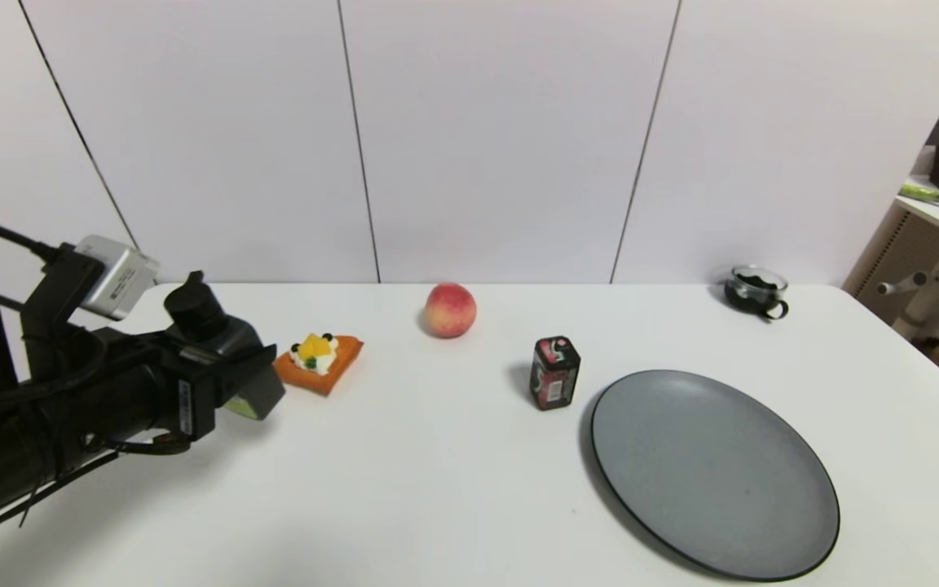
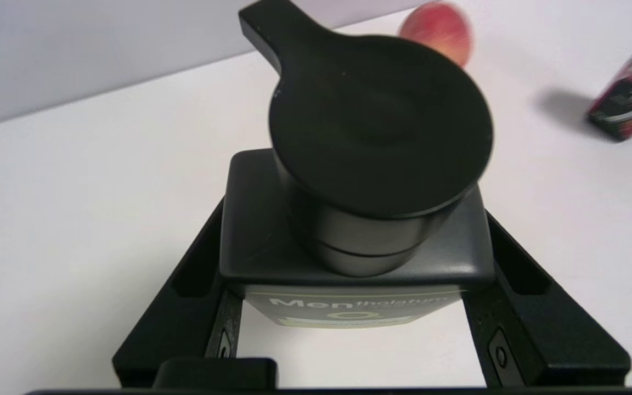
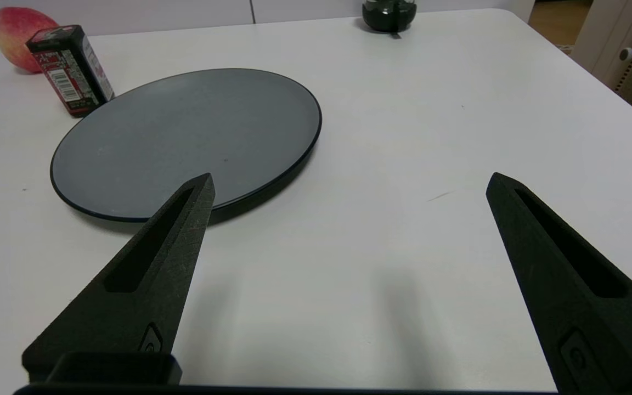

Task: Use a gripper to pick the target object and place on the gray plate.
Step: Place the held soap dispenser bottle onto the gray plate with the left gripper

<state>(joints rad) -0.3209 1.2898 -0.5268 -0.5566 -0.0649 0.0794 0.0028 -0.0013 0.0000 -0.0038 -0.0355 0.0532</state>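
Note:
My left gripper [image 1: 229, 371] is shut on the target object [image 1: 217, 342], a squat dark charcoal bottle with a black spouted cap. It holds the bottle upright, slightly above the table at the far left. In the left wrist view the bottle [image 2: 349, 258] sits between the two black fingers [image 2: 195, 285], its green label with white lettering facing down toward the camera. The gray plate [image 1: 714, 473] lies flat at the right front, far from the bottle. My right gripper [image 3: 349, 184] is open and empty, low over the table beside the plate [image 3: 184, 131]; it is outside the head view.
A small red-black tin [image 1: 554, 372] stands just left of the plate. A peach [image 1: 450, 310] lies behind it. An orange toast with topping [image 1: 319, 359] lies close to the held bottle. A small glass cup [image 1: 755, 291] stands at the back right.

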